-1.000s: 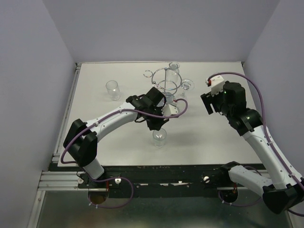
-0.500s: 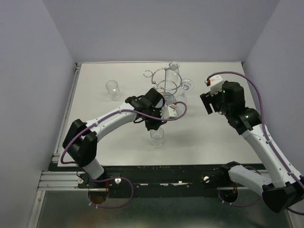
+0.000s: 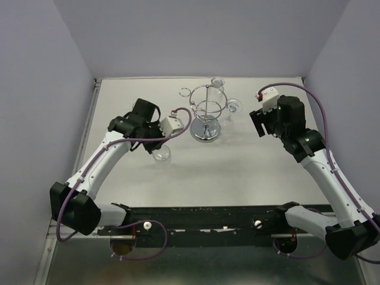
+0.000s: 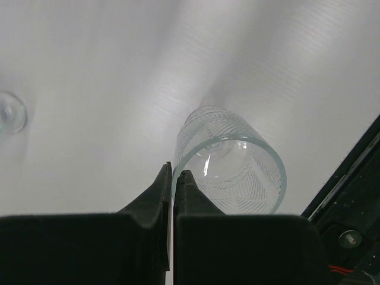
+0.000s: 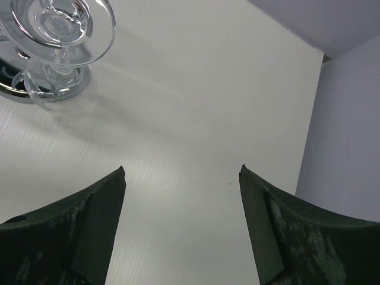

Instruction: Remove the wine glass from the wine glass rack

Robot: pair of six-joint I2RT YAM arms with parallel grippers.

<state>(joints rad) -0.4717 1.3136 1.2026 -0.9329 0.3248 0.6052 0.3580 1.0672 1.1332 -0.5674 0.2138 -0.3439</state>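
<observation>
Nearest, left of the table's middle, the left gripper [image 4: 173, 178] pinches the rim of a glass [image 4: 228, 172] tumbler between almost-closed jaws. The glass is well apart from the wine glass rack [image 3: 205, 116]. The rack stands toward the middle of the far edge, with a stemmed glass [image 3: 233, 107] hanging on its right side. Just beyond, toward the right edge, the right gripper [image 5: 181, 171] hovers with its jaws spread wide, holding nothing.
</observation>
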